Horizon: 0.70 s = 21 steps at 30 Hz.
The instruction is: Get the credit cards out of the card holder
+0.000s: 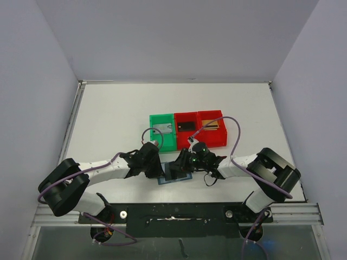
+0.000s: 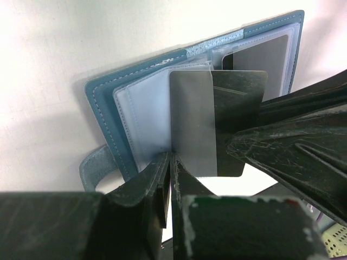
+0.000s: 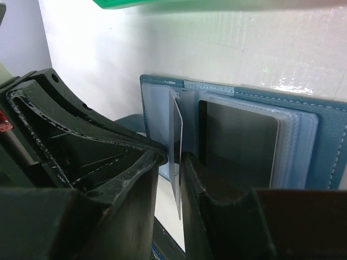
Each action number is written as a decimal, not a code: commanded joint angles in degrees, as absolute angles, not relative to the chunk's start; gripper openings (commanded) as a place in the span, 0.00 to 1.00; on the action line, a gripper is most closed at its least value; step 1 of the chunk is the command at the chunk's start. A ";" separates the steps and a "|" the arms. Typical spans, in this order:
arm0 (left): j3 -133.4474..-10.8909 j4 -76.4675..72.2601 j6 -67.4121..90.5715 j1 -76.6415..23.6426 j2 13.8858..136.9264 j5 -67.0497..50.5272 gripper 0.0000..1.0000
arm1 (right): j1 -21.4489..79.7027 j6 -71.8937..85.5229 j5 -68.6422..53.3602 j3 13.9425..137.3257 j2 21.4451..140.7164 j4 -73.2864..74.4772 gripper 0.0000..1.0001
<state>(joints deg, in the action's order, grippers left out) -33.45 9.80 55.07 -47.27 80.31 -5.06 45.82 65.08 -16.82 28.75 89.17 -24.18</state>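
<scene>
Card holder (image 1: 174, 177) is lying open on the table (image 1: 108, 119), at 6 o'clock of the green bin (image 1: 162, 131). Left gripper (image 2: 169, 165) is sitting at the holder's 10 o'clock, pinched shut at its near edge; on what, cannot tell. 1 grey card (image 3: 176, 130) is standing on edge, long axis 12-to-6 in the right wrist view. Right gripper (image 3: 173, 162), at 1 o'clock, is bracketing it with narrow jaws; contact unclear. Likely draw: toward 3 o'clock. 1 dark card (image 3: 238, 143) is sitting pocketed at 3 o'clock.
</scene>
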 commanded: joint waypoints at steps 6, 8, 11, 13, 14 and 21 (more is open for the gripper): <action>-32.52 10.37 54.23 -47.55 80.86 -3.60 0.04 | 46.23 64.87 -18.27 29.65 90.97 -27.06 0.19; -32.44 10.37 54.25 -47.55 80.73 -3.68 0.04 | 46.23 64.94 -18.03 29.51 90.85 -26.80 0.16; -32.30 10.45 54.25 -47.54 80.60 -3.50 0.04 | 46.22 65.07 -17.59 29.27 90.01 -26.75 0.09; -32.22 10.59 54.23 -47.55 80.44 -3.38 0.04 | 46.27 64.90 -16.76 29.14 88.80 -25.77 0.03; -32.17 10.63 54.23 -47.55 80.36 -3.37 0.04 | 46.15 64.75 -15.87 28.97 87.85 -25.04 0.00; -32.04 11.34 54.27 -47.55 79.31 -2.76 0.04 | 45.09 62.15 -9.15 28.46 78.55 -16.13 0.00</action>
<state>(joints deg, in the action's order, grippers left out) -33.12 9.56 55.09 -47.27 79.99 -4.97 45.78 64.03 -14.24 28.58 84.44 -18.70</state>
